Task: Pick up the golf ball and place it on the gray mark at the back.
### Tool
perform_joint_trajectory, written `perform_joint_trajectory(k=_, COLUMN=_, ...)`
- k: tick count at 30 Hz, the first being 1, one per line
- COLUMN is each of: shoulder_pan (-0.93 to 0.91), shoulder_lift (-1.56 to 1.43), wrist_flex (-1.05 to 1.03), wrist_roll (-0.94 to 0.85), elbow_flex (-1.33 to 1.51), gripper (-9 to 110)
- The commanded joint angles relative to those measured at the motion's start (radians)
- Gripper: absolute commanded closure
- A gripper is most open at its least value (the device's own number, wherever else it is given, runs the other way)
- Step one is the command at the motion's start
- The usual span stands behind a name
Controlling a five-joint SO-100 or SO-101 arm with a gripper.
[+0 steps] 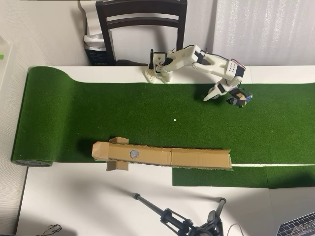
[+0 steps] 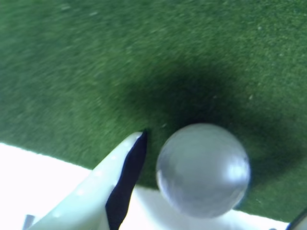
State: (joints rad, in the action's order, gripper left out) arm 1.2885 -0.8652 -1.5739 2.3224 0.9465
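Note:
In the wrist view the shiny gray golf ball [image 2: 203, 170] fills the lower middle, over dark green turf and the gripper's shadow. My gripper [image 2: 192, 163] has the ball between its jaws. The left finger [image 2: 125, 179], white with a dark pad, stands just left of the ball, and a thin strip of turf shows between them. In the overhead view the gripper [image 1: 224, 97] is low over the turf at the right, and the ball is partly hidden by it. The gray mark [image 1: 134, 154] sits on the cardboard strip, far to the gripper's left.
A long brown cardboard strip [image 1: 197, 158] lies along the turf's [image 1: 98, 113] lower edge. A tiny white dot [image 1: 174, 119] marks the turf's middle. The arm's base [image 1: 158, 69] stands at the top edge, with a dark chair [image 1: 142, 22] behind it. A tripod [image 1: 187, 223] lies at the bottom.

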Motion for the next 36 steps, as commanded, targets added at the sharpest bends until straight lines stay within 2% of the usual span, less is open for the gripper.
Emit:
perform_joint_trajectory(k=1, shoulder_pan=0.000, shoulder_lift=-0.034, wrist_flex=-0.006, wrist_roll=0.000, elbow_flex=-0.067, gripper=42)
perform_joint_trajectory(k=36, shoulder_pan=0.040, shoulder_lift=-0.037, wrist_flex=-0.034, wrist_roll=0.000, elbow_flex=-0.061, gripper=42)
